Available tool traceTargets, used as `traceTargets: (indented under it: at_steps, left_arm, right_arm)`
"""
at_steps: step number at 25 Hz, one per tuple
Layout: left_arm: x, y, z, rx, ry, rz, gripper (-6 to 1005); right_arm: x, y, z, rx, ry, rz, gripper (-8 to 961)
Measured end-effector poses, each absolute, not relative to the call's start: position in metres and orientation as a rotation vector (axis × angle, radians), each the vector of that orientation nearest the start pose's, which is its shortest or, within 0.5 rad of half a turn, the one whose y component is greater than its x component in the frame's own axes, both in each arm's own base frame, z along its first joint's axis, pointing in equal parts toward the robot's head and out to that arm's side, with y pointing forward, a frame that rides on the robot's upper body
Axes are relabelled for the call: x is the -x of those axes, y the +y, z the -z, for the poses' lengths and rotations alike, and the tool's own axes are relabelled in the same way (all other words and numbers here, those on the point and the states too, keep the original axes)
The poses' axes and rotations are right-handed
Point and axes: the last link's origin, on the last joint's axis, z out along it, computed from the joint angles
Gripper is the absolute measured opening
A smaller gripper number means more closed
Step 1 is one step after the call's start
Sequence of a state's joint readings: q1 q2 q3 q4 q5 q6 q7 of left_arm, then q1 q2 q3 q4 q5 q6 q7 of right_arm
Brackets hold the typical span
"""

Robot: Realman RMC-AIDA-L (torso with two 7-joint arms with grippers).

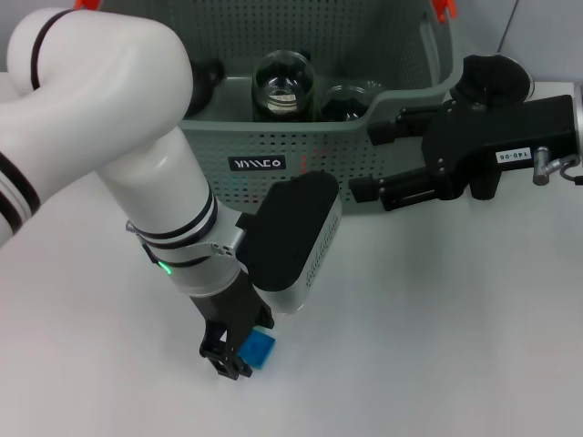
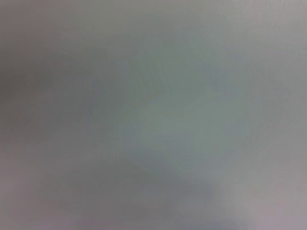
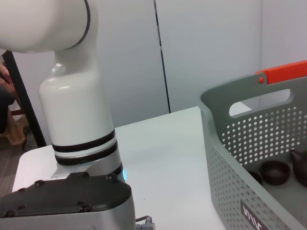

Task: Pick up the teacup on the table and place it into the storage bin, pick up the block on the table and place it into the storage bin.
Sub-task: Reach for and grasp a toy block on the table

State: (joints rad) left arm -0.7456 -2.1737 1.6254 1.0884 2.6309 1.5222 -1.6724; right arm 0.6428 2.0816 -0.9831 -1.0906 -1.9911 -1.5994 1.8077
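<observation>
Surface: a plain white table [image 1: 437, 346], matte, with soft shadows under the arms.
Storage bin: the grey-green perforated storage bin [image 1: 301, 146] stands at the far side of the table; orange-red clips on its rim, a black label on its near wall.
Inside the bin: a dark teacup [image 3: 275, 172] sits on its floor; a clear glass dome [image 1: 284, 84] and other dark ware lie there too.
Block: the blue block [image 1: 258, 348] rests on the table in front of the bin, well apart from it.
Left gripper: the left gripper [image 1: 239, 357] is down at the table, its black fingers either side of the block; whether they press on it I cannot tell.
Right gripper: the right gripper [image 1: 372, 162] hovers just in front of the bin's near wall, fingers spread apart and empty.
Room: pale wall panels [image 3: 211, 48] with a dark seam behind the table.
Left wrist view: only a grey blur.
</observation>
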Motion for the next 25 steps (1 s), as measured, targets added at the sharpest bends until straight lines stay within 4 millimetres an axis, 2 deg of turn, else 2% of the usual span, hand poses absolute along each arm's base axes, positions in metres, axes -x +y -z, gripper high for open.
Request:
traceTargets:
  at_steps: [2,25]
  left_arm:
    - [0.1626,0.3269,0.0889,3.083,0.562,-0.917,639]
    - [0.1614,0.3211,0.0949,3.096,0.580,-0.945,641]
  right_arm:
    - [-0.1512,0.3659,-0.0232,2.926,0.403,-0.488,926]
    - [-0.1526,0.3662,-0.0214,2.928,0.396,-0.488,926]
